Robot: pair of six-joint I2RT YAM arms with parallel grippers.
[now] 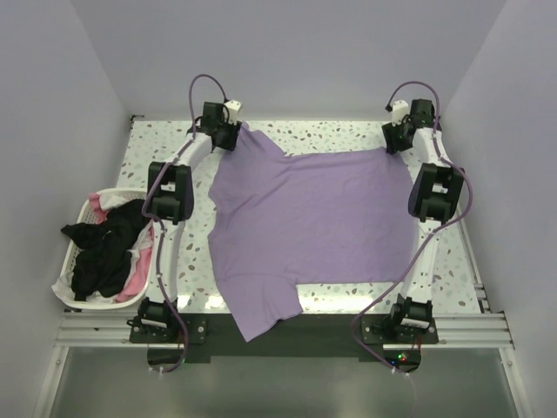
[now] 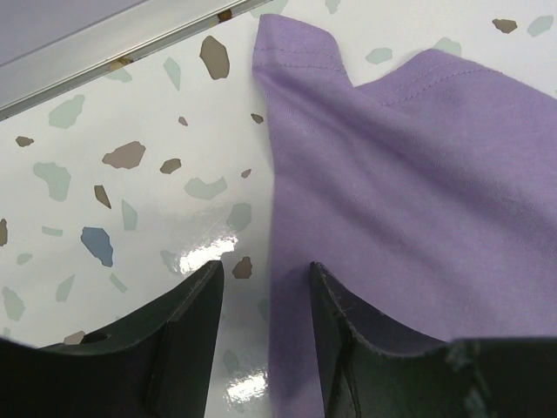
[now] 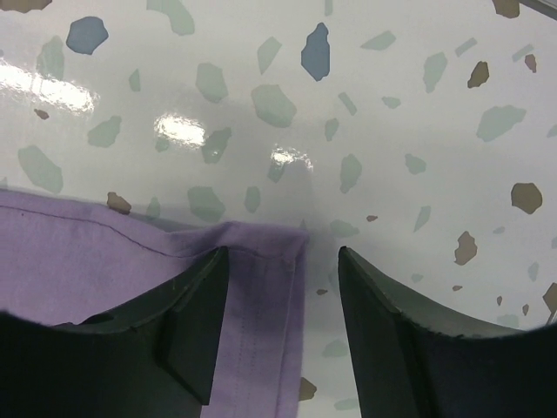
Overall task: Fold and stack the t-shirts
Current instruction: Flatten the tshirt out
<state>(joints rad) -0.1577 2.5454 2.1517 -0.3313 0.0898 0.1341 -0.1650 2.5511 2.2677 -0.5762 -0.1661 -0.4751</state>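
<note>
A lilac-purple t-shirt [image 1: 309, 222] lies spread flat across the table, one sleeve hanging over the front edge. My left gripper [image 1: 228, 132] is open at its far left corner; in the left wrist view the cloth's edge [image 2: 287, 261] runs between my left gripper's [image 2: 265, 277] jaws. My right gripper [image 1: 396, 139] is open at the far right corner; in the right wrist view the hemmed corner [image 3: 270, 261] lies between my right gripper's [image 3: 283, 261] jaws. Black, pink and white shirts [image 1: 109, 248] are heaped in the basket.
A white plastic laundry basket [image 1: 71, 270] stands at the table's left edge. The speckled tabletop [image 1: 331, 135] shows along the far edge and sides. A metal rail [image 2: 113, 39] runs behind the left gripper. White walls enclose the table.
</note>
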